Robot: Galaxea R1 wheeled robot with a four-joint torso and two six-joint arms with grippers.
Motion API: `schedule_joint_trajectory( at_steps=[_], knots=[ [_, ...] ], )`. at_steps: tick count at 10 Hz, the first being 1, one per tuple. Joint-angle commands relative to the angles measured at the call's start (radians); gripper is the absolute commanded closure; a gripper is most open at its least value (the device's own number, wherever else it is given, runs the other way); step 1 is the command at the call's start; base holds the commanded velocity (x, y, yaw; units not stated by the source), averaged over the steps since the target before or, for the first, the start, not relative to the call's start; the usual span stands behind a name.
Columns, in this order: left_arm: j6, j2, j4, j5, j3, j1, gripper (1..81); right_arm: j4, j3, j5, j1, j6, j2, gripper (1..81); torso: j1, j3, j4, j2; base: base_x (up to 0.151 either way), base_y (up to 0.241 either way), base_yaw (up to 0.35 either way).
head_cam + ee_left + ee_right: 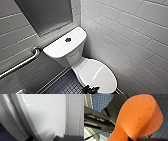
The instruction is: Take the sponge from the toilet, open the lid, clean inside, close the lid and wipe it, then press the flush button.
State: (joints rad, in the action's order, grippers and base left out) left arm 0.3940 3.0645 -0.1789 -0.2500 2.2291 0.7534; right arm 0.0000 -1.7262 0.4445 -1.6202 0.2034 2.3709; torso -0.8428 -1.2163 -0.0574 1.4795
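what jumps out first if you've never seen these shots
The orange sponge, bent and close up in the right wrist view above the dark tiled floor, catches the eye first. Next is the white toilet in the corner of the tiled walls, its lid down and the dark flush button in the middle of the tank top. A metal grab bar runs along the wall beside it.

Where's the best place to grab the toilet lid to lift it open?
Probably the rounded front edge of the lid, approached from the front, the end away from the tank, hooking under the lip. The lid lies flat and shut, hinged at the tank end, so the front should lift most easily.
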Motion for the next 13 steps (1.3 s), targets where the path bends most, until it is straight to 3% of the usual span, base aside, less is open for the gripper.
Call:
schedule_joint_trajectory(
  at_steps=[1,5,7,10,13],
  knots=[
    [-0.011,-0.022,-0.017,0.067,-0.054,-0.101,1.0,-0.014,0.028,-0.075,-0.024,0.002,-0.036,81.1,0.0,0.0,0.0,0.0,0.0,0.0,0.0],
    [-0.003,-0.079,-0.025,0.045,-0.169,-0.14,1.0,-0.015,0.024,-0.075,-0.024,0.002,-0.031,81.1,0.0,0.0,0.0,0.0,0.0,0.0,0.0],
    [0.046,-0.084,-0.024,0.025,-0.174,-0.147,1.0,-0.024,0.025,-0.075,-0.022,0.002,-0.026,81.1,0.0,-0.001,0.0,0.0,0.0,0.0,0.0],
    [0.054,-0.056,-0.024,0.028,-0.132,-0.151,1.0,-0.025,0.021,-0.075,-0.022,0.002,-0.022,81.1,0.0,-0.001,0.0,0.0,0.0,0.0,0.0],
    [0.101,-0.07,-0.022,0.026,-0.181,-0.167,1.0,-0.025,0.019,-0.075,-0.017,0.002,-0.017,81.1,0.0,-0.001,0.0,0.0,0.0,0.0,0.0]
  ],
)
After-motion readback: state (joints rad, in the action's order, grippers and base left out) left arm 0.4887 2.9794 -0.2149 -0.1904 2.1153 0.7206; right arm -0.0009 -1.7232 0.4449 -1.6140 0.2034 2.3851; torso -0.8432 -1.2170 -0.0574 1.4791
